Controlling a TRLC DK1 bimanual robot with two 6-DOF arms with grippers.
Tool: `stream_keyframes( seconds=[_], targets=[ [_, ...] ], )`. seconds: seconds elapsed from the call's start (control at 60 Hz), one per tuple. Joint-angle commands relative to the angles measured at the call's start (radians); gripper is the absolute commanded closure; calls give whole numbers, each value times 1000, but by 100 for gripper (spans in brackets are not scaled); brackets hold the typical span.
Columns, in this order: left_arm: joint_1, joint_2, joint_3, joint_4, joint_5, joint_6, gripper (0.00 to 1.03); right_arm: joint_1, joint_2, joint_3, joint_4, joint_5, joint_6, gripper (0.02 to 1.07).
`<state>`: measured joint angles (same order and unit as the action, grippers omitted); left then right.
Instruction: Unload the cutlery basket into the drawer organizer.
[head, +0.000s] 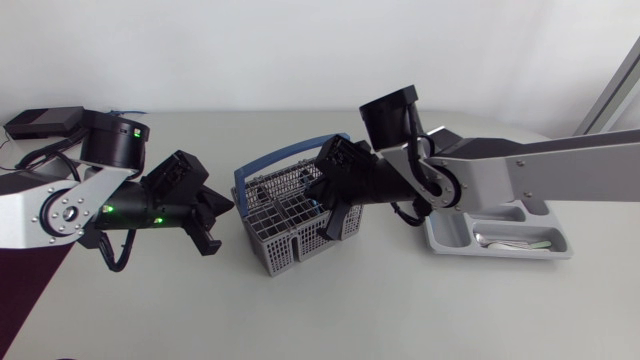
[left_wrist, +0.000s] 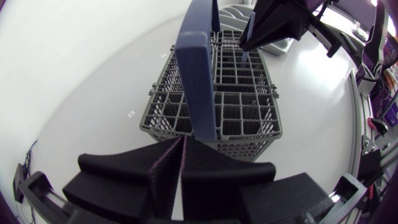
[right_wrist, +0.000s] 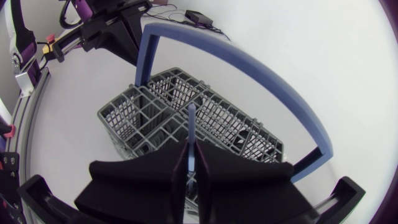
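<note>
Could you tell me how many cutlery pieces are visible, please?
At least 3: the held piece, in the right gripper above the basket; the loose pieces, lying in the organizer. More may be hidden.

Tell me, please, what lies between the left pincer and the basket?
Only bare table, as the head view shows: left pincer and basket stand apart.

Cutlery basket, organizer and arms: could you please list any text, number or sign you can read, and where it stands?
No readable text: the cutlery basket, the drawer organizer and the utensil in the right end effector show none.
The small mark on the table is too small to read.
</note>
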<state>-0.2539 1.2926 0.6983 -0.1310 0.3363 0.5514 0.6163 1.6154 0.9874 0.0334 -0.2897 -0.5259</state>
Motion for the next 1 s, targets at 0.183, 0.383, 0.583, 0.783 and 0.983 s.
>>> stream_keyframes(
  seconds=[0.183, 0.383, 0.583, 0.783, 0.983],
  targets=[
    [-10, -35, -37, -12, 7, 16, 79, 13, -124, -46, 3, 1, 14, 102],
    [-19, -58, -46, -22, 6, 13, 79, 33, -212, -64, 2, 1, 44, 102],
    [-21, -76, -48, -38, 6, 13, 79, 62, -302, -49, -44, 3, 83, 102],
    [-28, -96, -49, -48, 3, 13, 79, 36, -462, 7, -198, -12, 121, 102],
    [-35, -101, -54, -48, 3, 13, 79, -283, -485, 151, -472, -197, 144, 102]
  ],
)
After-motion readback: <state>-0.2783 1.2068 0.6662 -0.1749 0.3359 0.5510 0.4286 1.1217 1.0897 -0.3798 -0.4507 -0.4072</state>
